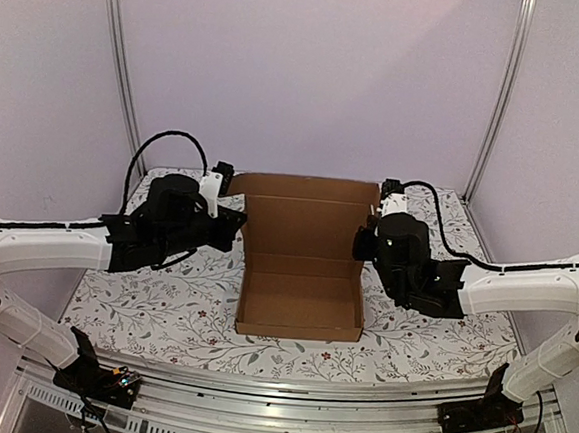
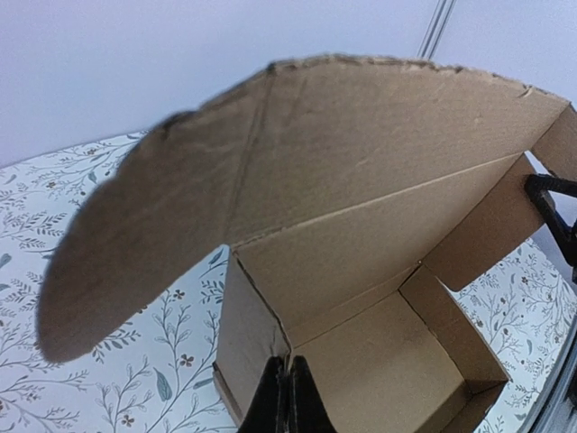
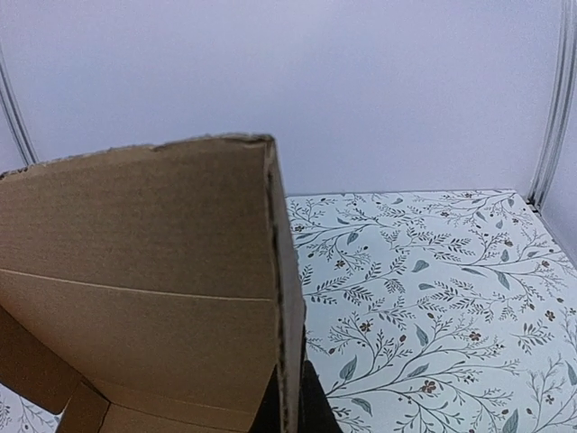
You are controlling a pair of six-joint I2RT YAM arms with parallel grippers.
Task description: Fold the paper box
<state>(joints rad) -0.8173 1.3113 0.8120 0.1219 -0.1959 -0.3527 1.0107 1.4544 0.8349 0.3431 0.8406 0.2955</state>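
L gripper: jaws clenched on the paper box. They pinch the edge of its side wall, w/ one dark finger on each face of the cardboard. R gripper: jaws likewise clamped on the opposite side. An edge-on cardboard panel runs straight down between its fingers. The box sits between the two grippers, open side up, base on the floral table cover. The tray interior lies inboard of each jaw. The lid stands approx. upright, rising above both jaws. A rounded lid flap hangs above and outboard of the L jaws, blurred. Outboard of the R jaws: patterned cover, then the pale wall.
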